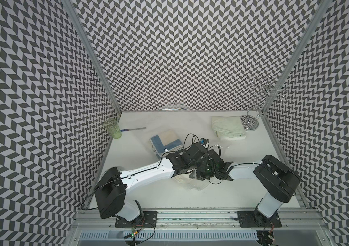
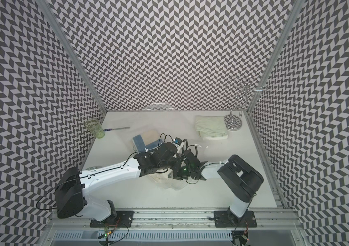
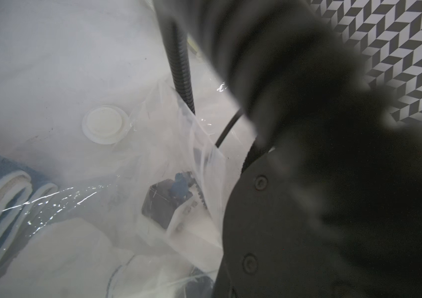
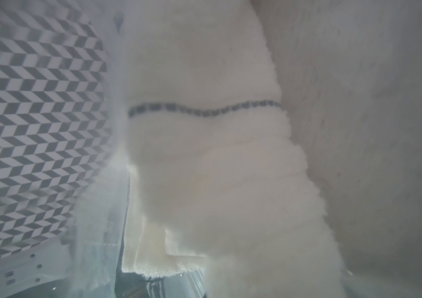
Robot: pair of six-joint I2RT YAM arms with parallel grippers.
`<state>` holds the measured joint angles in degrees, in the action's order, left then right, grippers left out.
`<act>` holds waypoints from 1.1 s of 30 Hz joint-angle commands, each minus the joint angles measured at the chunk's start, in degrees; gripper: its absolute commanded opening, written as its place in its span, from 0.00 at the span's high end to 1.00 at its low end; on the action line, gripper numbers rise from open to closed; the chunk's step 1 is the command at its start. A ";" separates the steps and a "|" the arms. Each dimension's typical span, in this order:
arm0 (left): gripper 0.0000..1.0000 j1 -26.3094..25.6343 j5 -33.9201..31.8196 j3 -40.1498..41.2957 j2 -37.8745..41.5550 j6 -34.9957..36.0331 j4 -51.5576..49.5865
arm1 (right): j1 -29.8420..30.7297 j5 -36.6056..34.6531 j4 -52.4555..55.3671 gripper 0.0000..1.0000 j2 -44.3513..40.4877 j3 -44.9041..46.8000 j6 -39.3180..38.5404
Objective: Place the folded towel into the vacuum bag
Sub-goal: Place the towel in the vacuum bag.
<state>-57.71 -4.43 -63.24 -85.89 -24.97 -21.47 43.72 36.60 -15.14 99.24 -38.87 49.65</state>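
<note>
Reaching in from 8 o'clock with the left hand [image 1: 188,173] and from 4 o'clock with the right hand [image 1: 201,173], meeting just toward 6 o'clock from the middle of the bench [image 1: 243,187]. Pressing the fingers of both hands together, though hiding under the wrists whatever either is pinching. Finding the vacuum bag [image 3: 202,144] lying flat on the bench, spreading from the hands out toward 11 o'clock, with its round white valve [image 3: 105,124] facing up. Finding the folded towel [image 4: 217,167], cream with one dark stitched line, sitting directly below the two hands at the bag's crumpled 6 o'clock edge, with hazy film hanging beside it in the right wrist view; not telling whether wholly inside. Seeing a blue-and-cream towel [image 1: 165,141] under the film at 11 o'clock, a pale green towel [image 1: 228,127] and a wire stand [image 1: 252,125] at 1 o'clock, a green glass [image 1: 112,127] at 10 o'clock.
</note>
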 commanded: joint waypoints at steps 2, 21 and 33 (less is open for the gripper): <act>1.00 -0.73 2.22 -2.14 -0.51 0.71 1.96 | 2.26 -3.37 -8.99 0.93 0.71 -2.35 4.30; 1.00 -1.61 3.22 -4.09 -0.39 0.23 1.26 | 2.77 -8.22 -16.45 0.93 -1.71 0.62 15.08; 1.00 -2.01 4.06 -3.94 -0.07 0.01 1.89 | 2.77 -9.63 -16.13 0.92 -4.56 1.92 17.02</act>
<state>-58.02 -4.34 -64.66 -85.89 -25.19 -23.40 45.41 28.82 -27.16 97.38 -36.88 65.28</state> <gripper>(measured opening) 0.051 0.083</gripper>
